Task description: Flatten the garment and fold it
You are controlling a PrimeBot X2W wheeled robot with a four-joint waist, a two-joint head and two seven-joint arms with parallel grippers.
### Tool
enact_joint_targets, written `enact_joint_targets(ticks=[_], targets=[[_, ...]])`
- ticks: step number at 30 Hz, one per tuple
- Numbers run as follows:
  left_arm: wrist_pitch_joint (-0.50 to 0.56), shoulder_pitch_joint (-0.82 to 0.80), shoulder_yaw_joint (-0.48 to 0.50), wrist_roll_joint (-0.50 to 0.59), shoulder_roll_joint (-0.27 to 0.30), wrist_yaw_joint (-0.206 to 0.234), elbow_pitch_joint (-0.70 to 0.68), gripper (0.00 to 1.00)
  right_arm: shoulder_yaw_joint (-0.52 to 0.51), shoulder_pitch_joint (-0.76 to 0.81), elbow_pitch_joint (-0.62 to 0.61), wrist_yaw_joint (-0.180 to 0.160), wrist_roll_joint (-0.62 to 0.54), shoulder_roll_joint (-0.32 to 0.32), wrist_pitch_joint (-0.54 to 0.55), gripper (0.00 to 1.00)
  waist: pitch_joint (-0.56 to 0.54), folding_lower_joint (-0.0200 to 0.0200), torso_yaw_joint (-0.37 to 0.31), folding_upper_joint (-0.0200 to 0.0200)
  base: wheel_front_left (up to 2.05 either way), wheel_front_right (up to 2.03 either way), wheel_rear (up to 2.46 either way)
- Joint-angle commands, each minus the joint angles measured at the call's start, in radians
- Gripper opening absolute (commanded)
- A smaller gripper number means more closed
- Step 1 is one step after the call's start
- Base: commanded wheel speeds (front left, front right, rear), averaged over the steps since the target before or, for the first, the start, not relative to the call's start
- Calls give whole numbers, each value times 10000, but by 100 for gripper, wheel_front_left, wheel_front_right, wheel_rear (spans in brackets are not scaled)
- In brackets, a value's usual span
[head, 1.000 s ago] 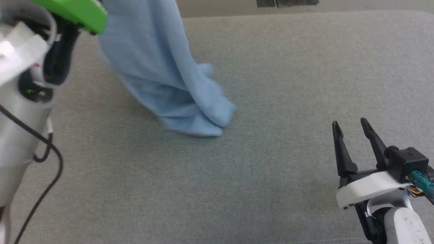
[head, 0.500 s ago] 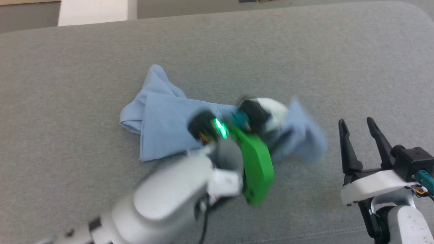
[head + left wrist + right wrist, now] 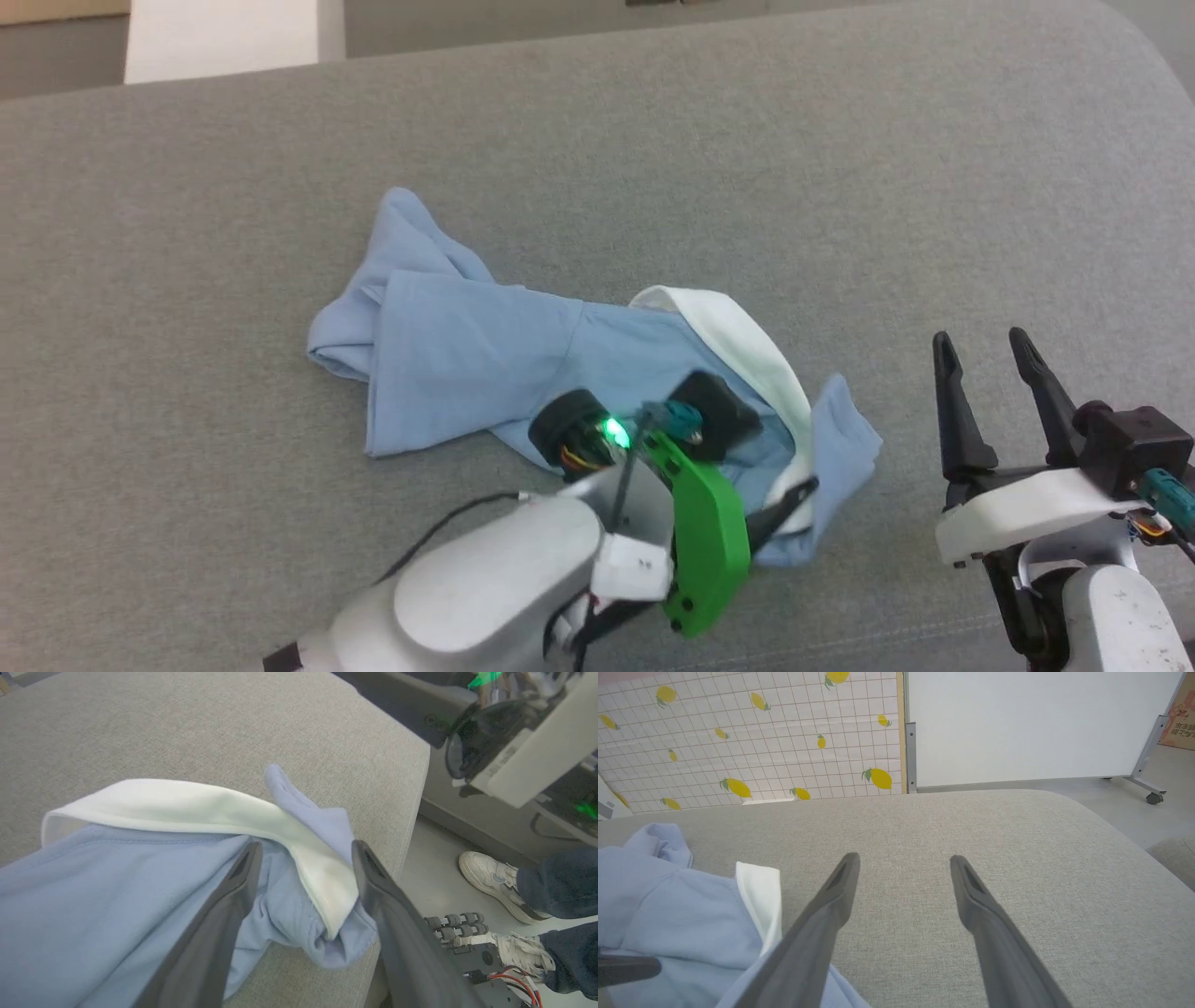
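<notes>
Garment (image 3: 467, 355) crumpled mid grey cushion (image 3: 840, 187), white collar (image 3: 738, 345) upturned. Left gripper (image 3: 307, 851) spread wide astride collar fold, gripping nothing. Right gripper (image 3: 980, 336) wide, empty, well apart. Risk: finger snags collar on lift, drags bunch off. Left wrist view reveals cushion edge beside bunch, person's shoe (image 3: 490, 879) beyond; head view shows full spread.

No text legible enough to read out.
- Cardboard box (image 3: 1184, 718), top right edge of right wrist view: red printed characters on brown side, too small and partly cut off by frame edge; unreadable.
- White panel (image 3: 537, 751) of machine, upper right of left wrist view: small grey marking near its left end, possibly a label; blurred, unreadable.
- Head view: no lettering, numbers or signs can be made out.
</notes>
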Motion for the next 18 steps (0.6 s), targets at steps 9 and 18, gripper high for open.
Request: enact_joint_targets(ticks=[9, 18], targets=[[-1011, -735, 1776, -149, 966, 764, -336, 100, -87, 118, -129, -15, -229, 18, 336, 100, -1190, 0, 952, -1, 0, 0, 0], [-2992, 101, 3783, -76, 2813, 2139, -252, 100, -60, 523, -602, -15, -223, 18, 677, 100, -1606, 0, 1404, -1, 0, 0, 0]])
